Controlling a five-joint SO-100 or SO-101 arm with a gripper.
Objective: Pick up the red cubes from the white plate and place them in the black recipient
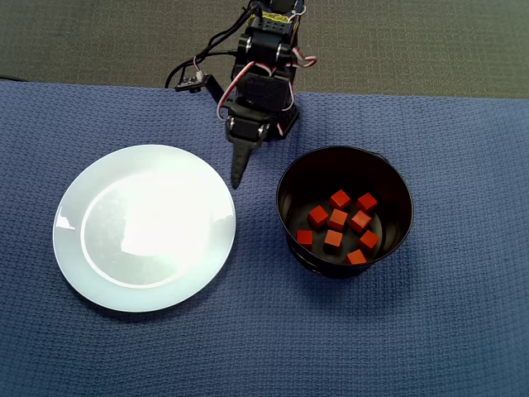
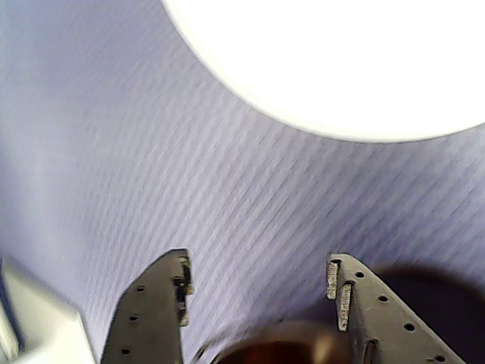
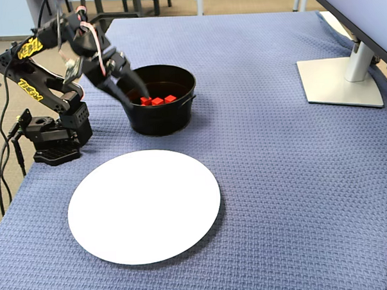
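Orange-red small matte cubes (image 1: 338, 220): nine visible inside round deep black metal pot (image 1: 289, 186) overhead, three in fixed view | glossy round white plate (image 1: 70, 265) bare | tool (image 2: 258, 292) released, holding nothing, per wrist view

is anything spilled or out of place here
Nothing stands out. The white plate is bare, all nine red cubes sit inside the black pot, none on the blue cloth, and the hand hangs open and empty.
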